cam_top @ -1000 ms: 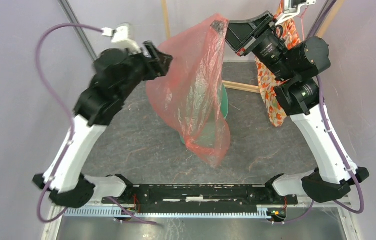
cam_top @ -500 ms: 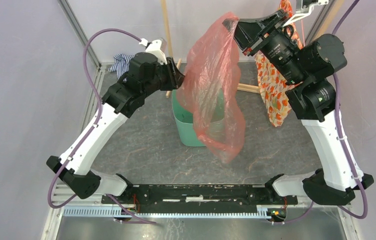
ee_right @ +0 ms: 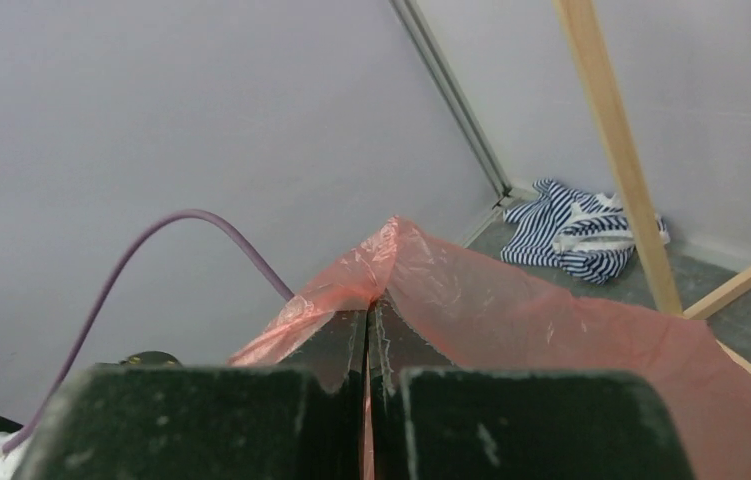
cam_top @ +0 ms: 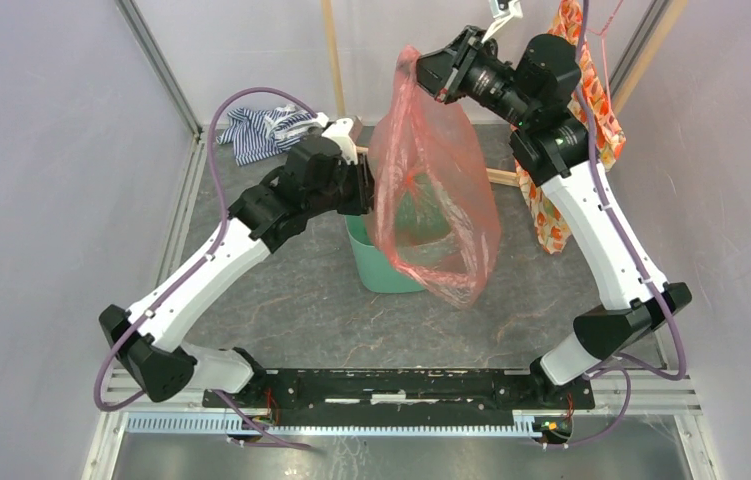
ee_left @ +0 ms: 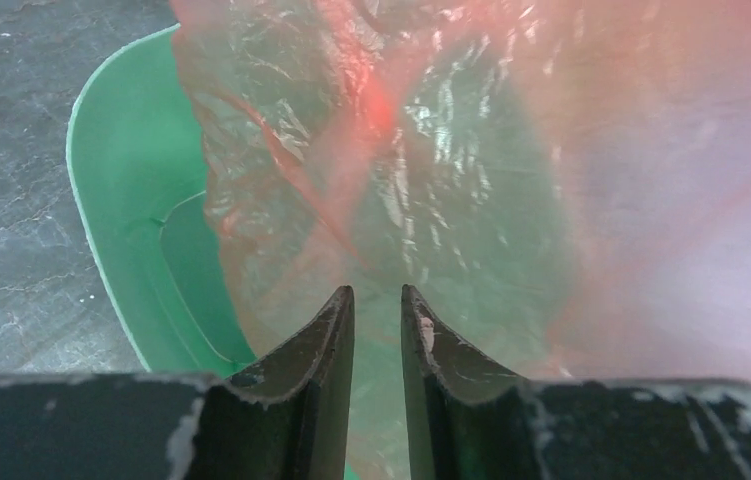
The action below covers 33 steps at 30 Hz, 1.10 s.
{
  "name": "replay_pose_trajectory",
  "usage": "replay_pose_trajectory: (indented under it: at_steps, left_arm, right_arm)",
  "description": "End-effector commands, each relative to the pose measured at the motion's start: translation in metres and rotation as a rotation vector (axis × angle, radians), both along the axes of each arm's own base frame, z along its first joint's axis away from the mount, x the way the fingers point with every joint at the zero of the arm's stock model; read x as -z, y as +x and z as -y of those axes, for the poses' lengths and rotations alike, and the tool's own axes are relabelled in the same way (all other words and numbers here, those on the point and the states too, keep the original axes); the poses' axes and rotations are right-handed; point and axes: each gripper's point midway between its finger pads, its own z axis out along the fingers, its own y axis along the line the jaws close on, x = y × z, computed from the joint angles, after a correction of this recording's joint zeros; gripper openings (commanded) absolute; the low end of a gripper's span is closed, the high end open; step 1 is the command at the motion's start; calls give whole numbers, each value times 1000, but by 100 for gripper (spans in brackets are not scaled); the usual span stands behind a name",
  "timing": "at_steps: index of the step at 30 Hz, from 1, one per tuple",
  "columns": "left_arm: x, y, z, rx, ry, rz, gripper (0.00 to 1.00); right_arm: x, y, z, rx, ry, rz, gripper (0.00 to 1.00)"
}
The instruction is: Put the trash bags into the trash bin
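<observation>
top view: the right gripper holds the trash bag by its upper corner, at 12 o'clock of the trash bin. the translucent red film hangs over the bin's mouth, its lower end draped past the rim at 4 o'clock, outside the bin. the left gripper meets the bag's edge at 9 o'clock. a striped cloth lies at 10 o'clock of the bin, a floral cloth hangs at 3 o'clock, and a wooden stick rises at 11 o'clock.

left wrist view: the left gripper has its fingers parted by a narrow gap, with nothing seen between them; the bag fills the field beyond, and the bin's green wall shows at 9 o'clock.

right wrist view: the right gripper has its fingers pressed together on a fold of the bag.
</observation>
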Motion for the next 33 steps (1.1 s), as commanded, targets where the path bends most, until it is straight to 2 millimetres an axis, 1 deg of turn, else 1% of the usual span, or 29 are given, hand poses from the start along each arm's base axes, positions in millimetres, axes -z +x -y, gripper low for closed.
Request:
replay_pose_trajectory:
  at_steps: [1, 2, 4, 6, 9, 12, 14, 17, 18, 20, 22, 26, 28, 30, 33]
  left_arm:
    - [-56, -21, -8, -6, -143, 78, 30]
    - [-62, -24, -11, -13, -151, 86, 30]
    - [-78, -26, -25, -62, -160, 124, 36]
    - [-92, -27, -40, -119, -160, 158, 45]
    - [-110, -29, -65, -209, -157, 204, 56]
    - [-135, -40, -76, -220, -203, 240, 61]
    - [-154, -53, -75, -171, -251, 257, 64]
    - [-180, -78, -62, -29, -338, 281, 73]
    - [-186, -87, -57, 26, -361, 281, 76]
    - [-194, -96, -49, 96, -383, 277, 80]
    - [-196, -99, -43, 135, -385, 272, 83]
    - [-192, -100, -34, 174, -350, 264, 90]
    - [-185, -99, -25, 185, -312, 254, 99]
    - [-179, -97, -19, 180, -265, 257, 100]
    - [-177, -95, -14, 166, -239, 270, 100]
  right_arm:
    - [-26, -17, -4, -78, 57, 75, 0]
    - [-24, -15, -5, -80, 57, 68, 0]
    - [-19, -12, -11, -102, 61, 56, 0]
    - [-16, -10, -15, -124, 67, 45, 0]
    - [-12, -9, -17, -129, 66, 38, 0]
    - [-8, -8, -17, -123, 61, 36, 0]
    - [-7, -8, -17, -119, 57, 34, 0]
    - [-4, -7, -18, -113, 50, 33, 0]
    - [-4, -6, -18, -110, 47, 32, 0]
    - [-3, -7, -19, -108, 45, 32, 0]
    - [-1, -6, -20, -107, 40, 30, 0]
    - [0, -5, -20, -94, 28, 29, 0]
    - [2, -4, -20, -88, 23, 28, 0]
    - [3, -4, -21, -88, 19, 25, 0]
    - [6, -2, -21, -82, 10, 19, 0]
